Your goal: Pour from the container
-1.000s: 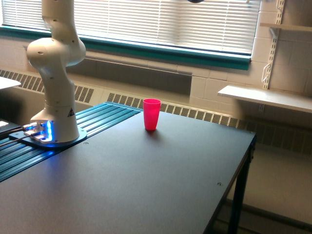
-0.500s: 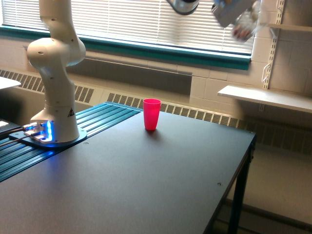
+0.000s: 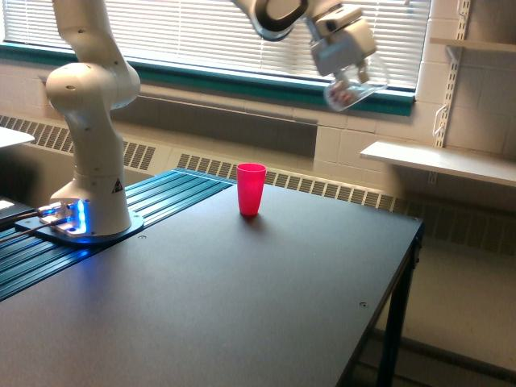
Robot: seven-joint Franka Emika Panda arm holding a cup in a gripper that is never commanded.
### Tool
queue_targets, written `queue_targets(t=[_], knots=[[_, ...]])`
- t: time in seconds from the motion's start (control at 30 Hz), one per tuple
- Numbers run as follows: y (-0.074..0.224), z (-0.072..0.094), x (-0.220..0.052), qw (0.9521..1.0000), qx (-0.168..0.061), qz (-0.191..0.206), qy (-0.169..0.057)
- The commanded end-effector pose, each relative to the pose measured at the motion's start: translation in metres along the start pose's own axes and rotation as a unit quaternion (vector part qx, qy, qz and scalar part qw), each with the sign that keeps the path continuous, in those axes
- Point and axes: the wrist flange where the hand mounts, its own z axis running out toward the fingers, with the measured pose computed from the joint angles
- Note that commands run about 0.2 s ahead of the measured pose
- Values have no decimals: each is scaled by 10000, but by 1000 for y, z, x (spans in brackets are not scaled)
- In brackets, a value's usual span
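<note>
Clear container [image 3: 355,86], gripped tilted in the jaws high and right of the red cup [image 3: 251,189], could spill its pink bits onto the worktop [image 3: 242,298]

No readable text anywhere; just a small triangular warning sign [image 3: 118,186] on the arm's base column [image 3: 97,173].

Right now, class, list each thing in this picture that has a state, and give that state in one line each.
clear cup: held in the air, tilted, small reddish bits inside, to the exterior view's right of the red cup.
gripper: shut on the clear cup.
red cup: upright on the table, open top, contents not visible.
table: dark top, bearing the red cup.
window blinds: lowered.
</note>
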Motion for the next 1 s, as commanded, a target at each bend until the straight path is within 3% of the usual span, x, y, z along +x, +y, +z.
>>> queue_targets(t=[0.03, 0.6, 0.77, 1.0], knots=[[-7, -1, -40, 9992, 18, -331, -231], [-4, -26, -121, 9957, -40, -644, -671], [-15, -28, -157, 9904, -177, -1035, -901], [-24, -29, -190, 9837, -28, -1336, -1206]])
